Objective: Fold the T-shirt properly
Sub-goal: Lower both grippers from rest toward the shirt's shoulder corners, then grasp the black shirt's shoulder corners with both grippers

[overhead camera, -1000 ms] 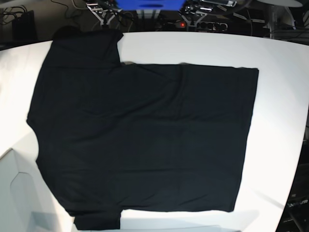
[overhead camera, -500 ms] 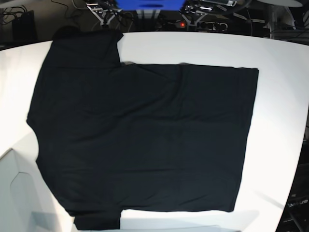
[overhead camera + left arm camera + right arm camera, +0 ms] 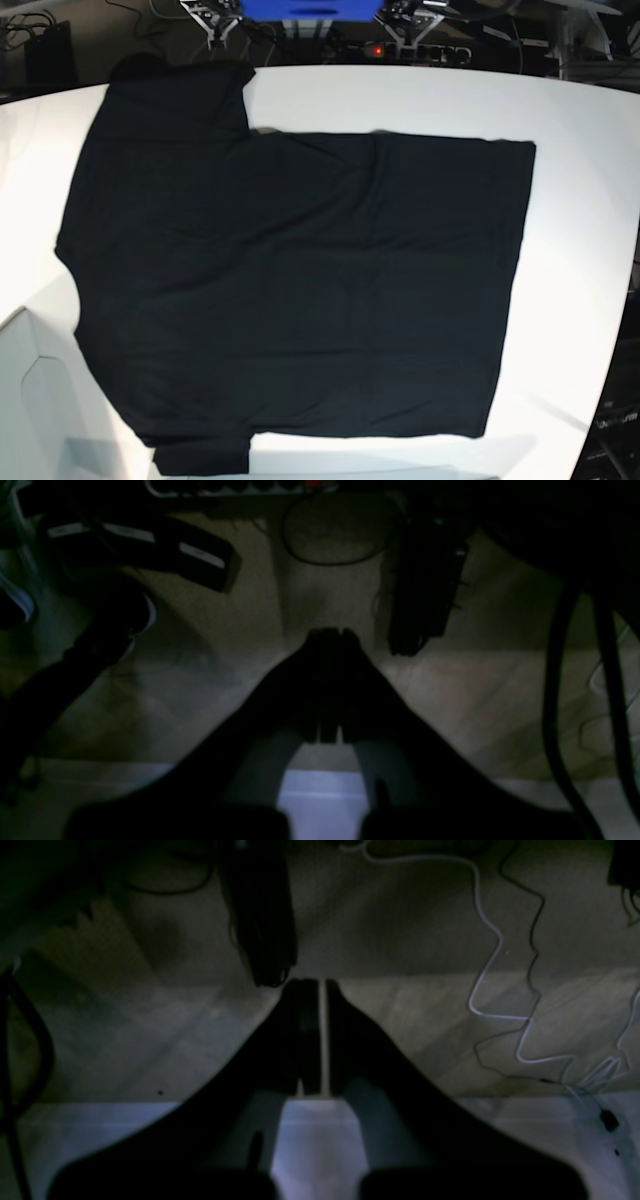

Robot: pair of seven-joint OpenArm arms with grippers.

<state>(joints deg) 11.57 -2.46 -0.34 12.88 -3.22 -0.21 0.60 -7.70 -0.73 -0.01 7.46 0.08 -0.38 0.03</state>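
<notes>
The black T-shirt lies spread flat on the white table. Its neck end is at the left, its hem at the right, and one sleeve points to the far edge. No tag or patch shows. In the left wrist view my left gripper is shut on nothing and hangs over a dim floor past a white edge. My right gripper is likewise shut and empty in the right wrist view. Neither gripper is over the shirt in the base view.
Metal arm parts and cables crowd the table's far edge. A white box-like piece sits at the near left corner. On the floor lie a white cable, thick dark cables and a dark block.
The T-shirt lies unmoved. The arm parts at the table's far edge have shifted slightly.
</notes>
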